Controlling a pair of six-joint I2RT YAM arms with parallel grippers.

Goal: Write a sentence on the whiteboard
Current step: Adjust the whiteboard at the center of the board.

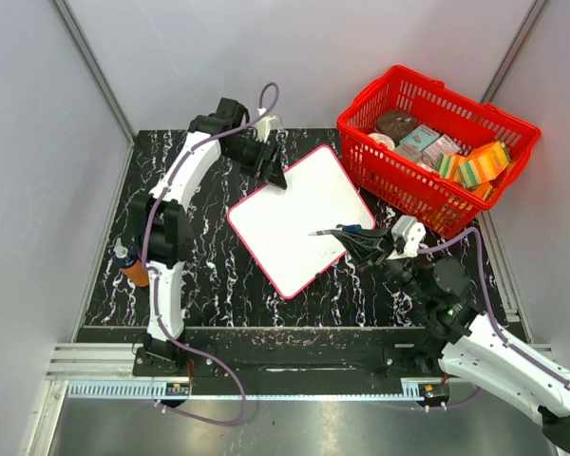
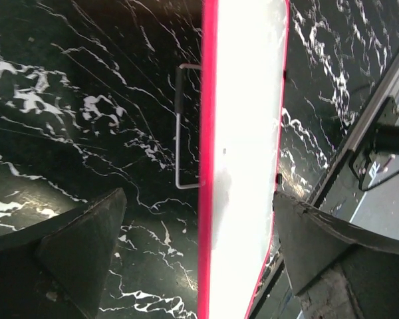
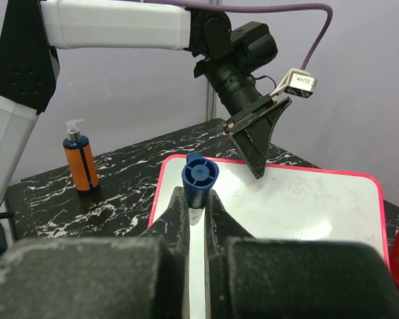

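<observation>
The whiteboard (image 1: 294,214) lies tilted on the black marbled table, white with a red rim. No writing shows on it; the sentence is not in view. My right gripper (image 1: 361,243) is shut on a blue marker (image 1: 345,230) that points left over the board's near right part. In the right wrist view the marker's blue end (image 3: 199,176) sits between the fingers (image 3: 178,212) above the board (image 3: 306,199). My left gripper (image 1: 274,175) is at the middle of the board's far left edge, open. In the left wrist view the board (image 2: 246,133) runs between its spread fingers (image 2: 86,252).
A red basket (image 1: 399,180) with several packets stands at the back right, close to the board. An orange pump bottle (image 1: 130,265) stands at the table's left edge, also seen in the right wrist view (image 3: 80,163). A thin metal wire loop (image 2: 178,126) lies beside the board's rim.
</observation>
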